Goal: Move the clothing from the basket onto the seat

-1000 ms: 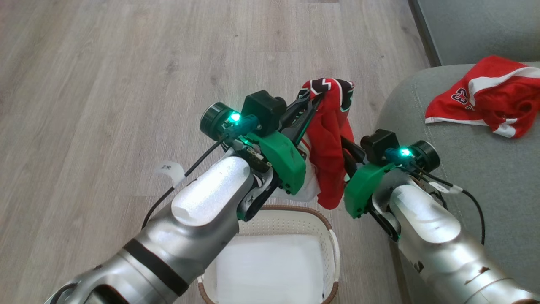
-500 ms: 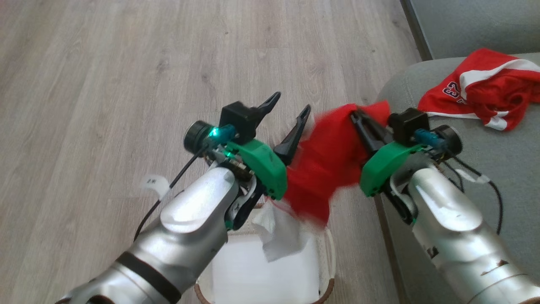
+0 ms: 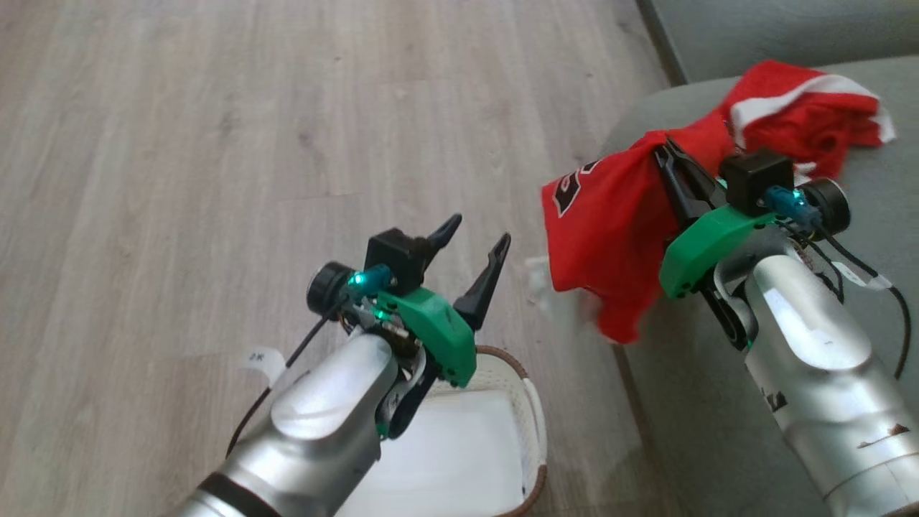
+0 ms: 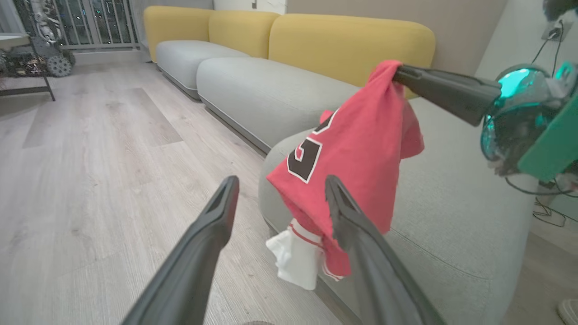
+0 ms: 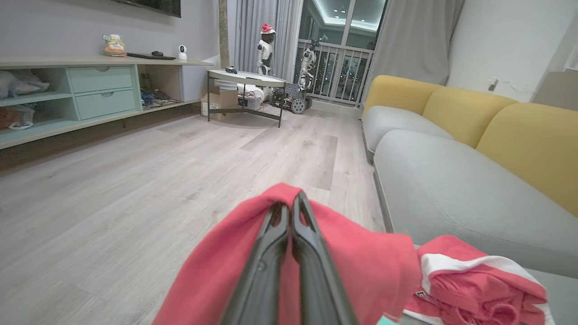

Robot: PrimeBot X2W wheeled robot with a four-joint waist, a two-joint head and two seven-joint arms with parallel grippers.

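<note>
1. Rightward went the right gripper (image 3: pixel 664 149), carrying the garment (image 3: pixel 610 215) from above the basket (image 3: pixel 535 424) to the seat (image 3: pixel 887 194) edge; its fingers were pinched tight on the top fold.
2. Left gripper (image 3: pixel 477 233) had let go; fingers wide, empty, near the basket.
3. Garment hung clear, white piece (image 4: pixel 293 259) dangling beneath, beside a second garment (image 3: pixel 804 115) lying on the seat.
4. Judgement: only the move over the seat and the drop remained.

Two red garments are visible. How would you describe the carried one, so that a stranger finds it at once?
Find the grey-green seat on the head view's right; beside its rounded corner the right tool is shut on a red jersey. Unlike the crumpled red garment lying on that seat, this one hangs in the air, with a white piece dangling below.
</note>
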